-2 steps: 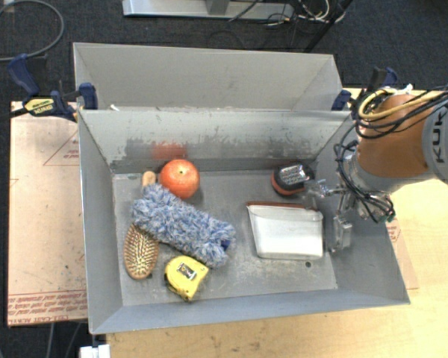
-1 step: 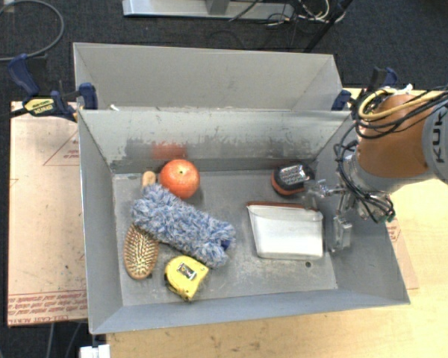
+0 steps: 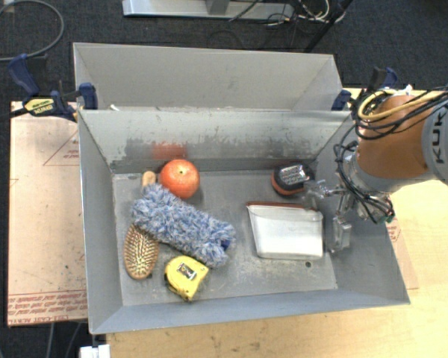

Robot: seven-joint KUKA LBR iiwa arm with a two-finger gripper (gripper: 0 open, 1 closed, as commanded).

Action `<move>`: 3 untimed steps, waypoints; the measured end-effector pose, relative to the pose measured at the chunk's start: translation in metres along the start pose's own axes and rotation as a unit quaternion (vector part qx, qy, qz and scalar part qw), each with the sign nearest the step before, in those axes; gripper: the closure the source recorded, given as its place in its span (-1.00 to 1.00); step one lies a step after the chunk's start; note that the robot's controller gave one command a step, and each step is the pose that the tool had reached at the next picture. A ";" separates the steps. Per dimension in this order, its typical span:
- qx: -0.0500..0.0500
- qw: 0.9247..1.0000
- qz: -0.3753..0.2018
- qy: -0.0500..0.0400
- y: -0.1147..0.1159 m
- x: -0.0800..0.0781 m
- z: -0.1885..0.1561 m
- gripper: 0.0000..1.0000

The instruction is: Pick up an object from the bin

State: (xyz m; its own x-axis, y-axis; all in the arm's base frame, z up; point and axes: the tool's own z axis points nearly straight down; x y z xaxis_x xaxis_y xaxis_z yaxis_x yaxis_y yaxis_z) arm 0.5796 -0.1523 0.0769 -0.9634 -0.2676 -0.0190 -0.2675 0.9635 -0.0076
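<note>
Presently in the grey bin (image 3: 209,136), left to right: one oval wooden hairbrush (image 3: 141,252), bristles up, against the left wall; one yellow tape measure (image 3: 185,277) just beside it toward the front, its dark label too small to read; one shaggy blue duster (image 3: 181,226), lying aslant and touching both; one red-orange apple (image 3: 180,178) at the back wall, just behind the duster; one flat white rectangular box (image 3: 287,233), right of centre on the floor, apart from the heap; one round black-and-orange item (image 3: 290,178) behind it, with a pale label that is illegible; the gripper (image 3: 337,230), low in the bin and just beside the box's right edge, holding nothing that can be seen; whether it stands spread or pressed together cannot be told.

Handling, by judgement: the white box is the nearest item; it looks light, stiff and smooth, so likely slippery; lying flat, it offers little height, and its short sides or a raised rim seem the best hold.

Writing: dark lettering on the orange-brown arm (image 3: 396,144), cut off, beginning with K; nothing else legible.
</note>
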 end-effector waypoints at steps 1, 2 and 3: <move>-0.001 0.996 0.088 0.000 0.024 0.014 0.006 1.00; -0.001 0.996 0.088 0.000 0.024 0.014 0.006 1.00; 0.000 0.997 0.075 -0.003 0.024 0.020 0.006 1.00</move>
State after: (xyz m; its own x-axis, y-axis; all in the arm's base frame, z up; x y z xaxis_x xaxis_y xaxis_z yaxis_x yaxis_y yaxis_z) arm 0.5544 -0.1341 0.0706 -0.9924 -0.1203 -0.0259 -0.1203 0.9927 -0.0035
